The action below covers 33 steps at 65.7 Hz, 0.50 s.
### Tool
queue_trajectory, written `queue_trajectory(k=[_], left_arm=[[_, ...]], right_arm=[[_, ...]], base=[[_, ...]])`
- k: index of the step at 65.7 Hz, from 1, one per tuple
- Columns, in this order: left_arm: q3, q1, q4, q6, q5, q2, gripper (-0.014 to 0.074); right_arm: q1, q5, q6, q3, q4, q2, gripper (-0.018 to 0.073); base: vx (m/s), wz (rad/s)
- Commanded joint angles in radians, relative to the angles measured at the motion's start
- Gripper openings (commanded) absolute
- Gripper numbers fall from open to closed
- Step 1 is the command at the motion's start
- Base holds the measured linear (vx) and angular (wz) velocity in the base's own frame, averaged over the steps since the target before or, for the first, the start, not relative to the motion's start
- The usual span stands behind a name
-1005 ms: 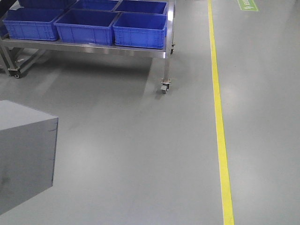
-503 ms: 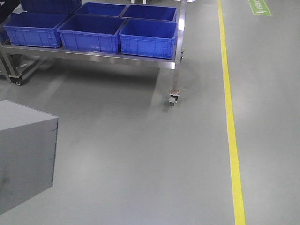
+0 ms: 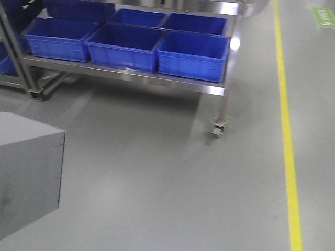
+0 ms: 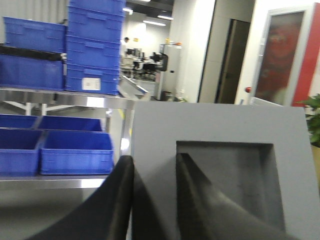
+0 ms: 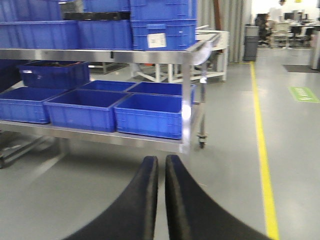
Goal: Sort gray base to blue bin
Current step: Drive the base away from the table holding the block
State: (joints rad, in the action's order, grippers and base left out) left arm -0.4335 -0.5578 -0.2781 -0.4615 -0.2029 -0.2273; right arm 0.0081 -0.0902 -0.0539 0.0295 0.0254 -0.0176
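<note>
Nearest me, the left gripper [image 4: 154, 167] is clamped on the gray base [image 4: 220, 150], one finger outside the wall and the other down in the square recess. The block is held off the floor and shows at the near left in the front view. The right gripper [image 5: 161, 162] carries nothing, fingers pressed almost together w/ just a slit between. I'd call this the carry leg: pick done, drop not yet begun, w/ bare floor between the robot and the steel rack [image 3: 157, 78]. Next move, approx: roll in closer, raise the block over a rim, centre it above a bin, lower, let go, w/o clipping the shelf above. Farther off, the lower shelf holds rows of bins. The blue bin [image 3: 192, 55] at the right end, above the caster [image 3: 216, 129], looks handiest, tho I can't tell which is meant. Bins whose insides show look empty; the back row is only partly seen. More blue crates [image 5: 162, 17] sit on the top shelf, contents hidden.
</note>
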Motion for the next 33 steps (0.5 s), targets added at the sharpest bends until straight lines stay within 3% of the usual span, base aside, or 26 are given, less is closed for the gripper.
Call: queue_trajectory(k=[1, 33], left_arm=[[-0.026, -0.003, -0.001, -0.012, 0.102, -0.012, 0.0005], [-0.026, -0.003, -0.001, -0.012, 0.102, -0.012, 0.0005]], right_arm=[[-0.004, 0.074, 0.007, 0.001, 0.006, -0.008, -0.0004], [-0.004, 0.074, 0.007, 0.001, 0.006, -0.008, -0.0004]], base=[[0.33, 0.42], [0.31, 0.65]])
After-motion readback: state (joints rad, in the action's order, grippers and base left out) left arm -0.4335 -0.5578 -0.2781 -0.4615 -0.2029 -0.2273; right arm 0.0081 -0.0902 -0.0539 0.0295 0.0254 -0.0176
